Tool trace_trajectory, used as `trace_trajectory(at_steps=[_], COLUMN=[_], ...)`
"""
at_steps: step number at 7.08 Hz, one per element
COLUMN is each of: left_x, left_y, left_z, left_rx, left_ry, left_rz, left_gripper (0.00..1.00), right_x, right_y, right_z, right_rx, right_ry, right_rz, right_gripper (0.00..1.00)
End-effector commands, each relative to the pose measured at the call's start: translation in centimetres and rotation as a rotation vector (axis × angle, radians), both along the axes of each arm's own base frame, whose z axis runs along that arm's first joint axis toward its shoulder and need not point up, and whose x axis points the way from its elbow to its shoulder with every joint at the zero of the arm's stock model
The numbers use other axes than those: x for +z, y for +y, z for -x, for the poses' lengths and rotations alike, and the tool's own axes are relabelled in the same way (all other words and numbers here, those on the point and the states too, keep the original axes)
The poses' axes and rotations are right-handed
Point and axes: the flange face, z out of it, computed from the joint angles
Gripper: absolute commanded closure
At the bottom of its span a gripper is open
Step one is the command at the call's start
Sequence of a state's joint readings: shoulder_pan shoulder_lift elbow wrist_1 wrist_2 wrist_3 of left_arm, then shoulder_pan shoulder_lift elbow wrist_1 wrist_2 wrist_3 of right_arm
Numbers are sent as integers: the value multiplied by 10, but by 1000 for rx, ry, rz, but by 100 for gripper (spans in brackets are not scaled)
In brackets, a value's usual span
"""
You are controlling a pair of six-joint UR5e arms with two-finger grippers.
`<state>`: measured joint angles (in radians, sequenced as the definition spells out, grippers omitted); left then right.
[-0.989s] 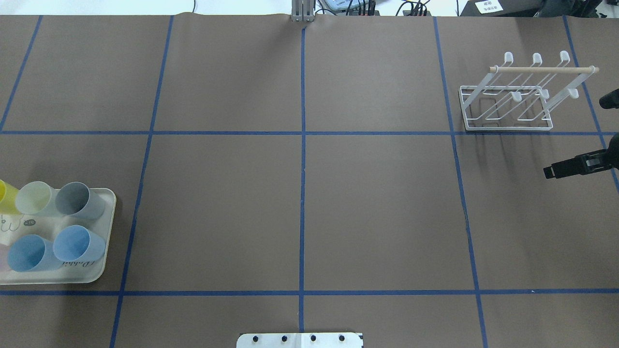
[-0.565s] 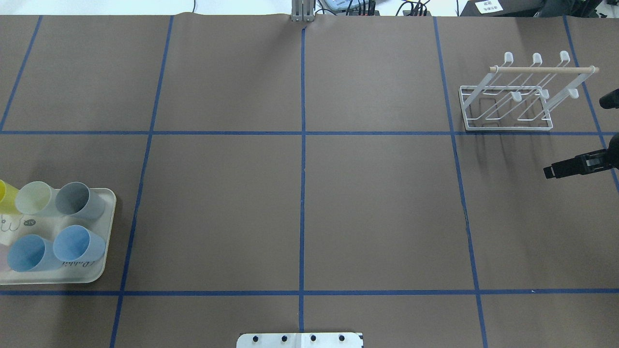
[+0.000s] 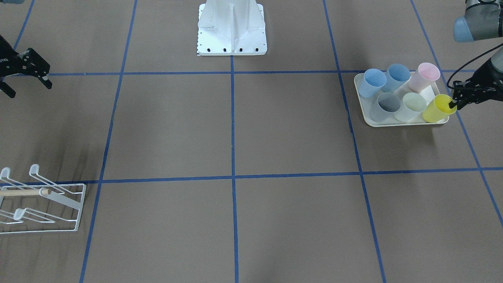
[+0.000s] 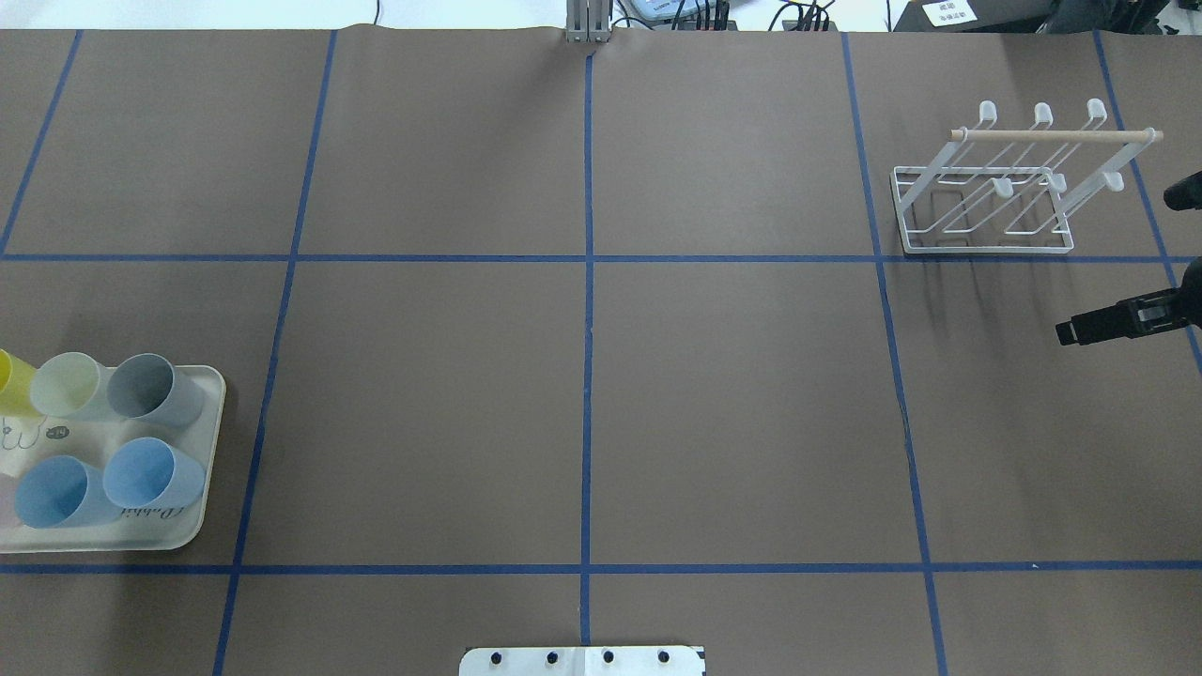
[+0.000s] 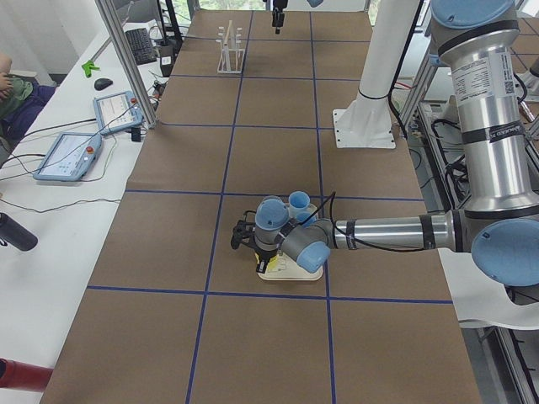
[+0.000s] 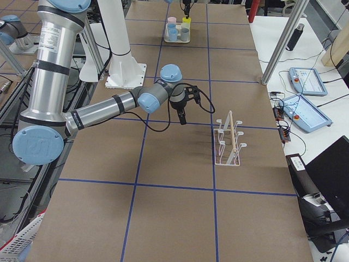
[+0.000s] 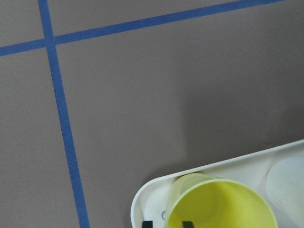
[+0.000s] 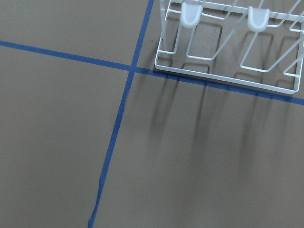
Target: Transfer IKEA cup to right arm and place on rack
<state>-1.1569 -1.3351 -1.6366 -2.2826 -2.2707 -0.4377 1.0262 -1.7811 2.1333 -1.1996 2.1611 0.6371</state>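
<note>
Left jaws astride yellow cup (image 7: pixel 219 205)

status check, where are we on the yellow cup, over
Left gripper open, jaws astride yellow plastic cup rim, cup on cream tray. Right gripper open, empty, near white wire rack. Pale green cup tight beside yellow one.

Pretty much all matt stuff on this table
Brown paper-looking cover (image 4: pixel 423 394), smooth blue tape lines (image 4: pixel 587 376); upper right, the rack (image 4: pixel 986 251) is white coated wire with a bare wood dowel (image 4: pixel 1056 135); cups (image 3: pixel 410 106) look like frosted plastic.
</note>
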Motion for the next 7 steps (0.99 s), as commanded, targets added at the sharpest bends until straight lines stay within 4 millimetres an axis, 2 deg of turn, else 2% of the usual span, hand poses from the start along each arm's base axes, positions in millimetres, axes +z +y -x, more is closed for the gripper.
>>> trace_trajectory(at_steps=[1, 4, 6, 7], left_x=[1, -7, -12, -21], left_y=[-1, 3, -4, -6], left_z=[-1, -2, 35, 43], left_rx=[1, 38, -42, -53], left_ry=[3, 66, 83, 92], left_rz=[4, 27, 26, 6], left_gripper=[100, 100, 100, 100], right_x=[1, -5, -24, -33], right_y=[0, -3, -16, -26], right_z=[0, 2, 8, 9], right_rx=[1, 1, 10, 47], right_ry=[1, -7, -22, -3], right_rz=[0, -13, -57, -100], right_gripper=[0, 0, 0, 0])
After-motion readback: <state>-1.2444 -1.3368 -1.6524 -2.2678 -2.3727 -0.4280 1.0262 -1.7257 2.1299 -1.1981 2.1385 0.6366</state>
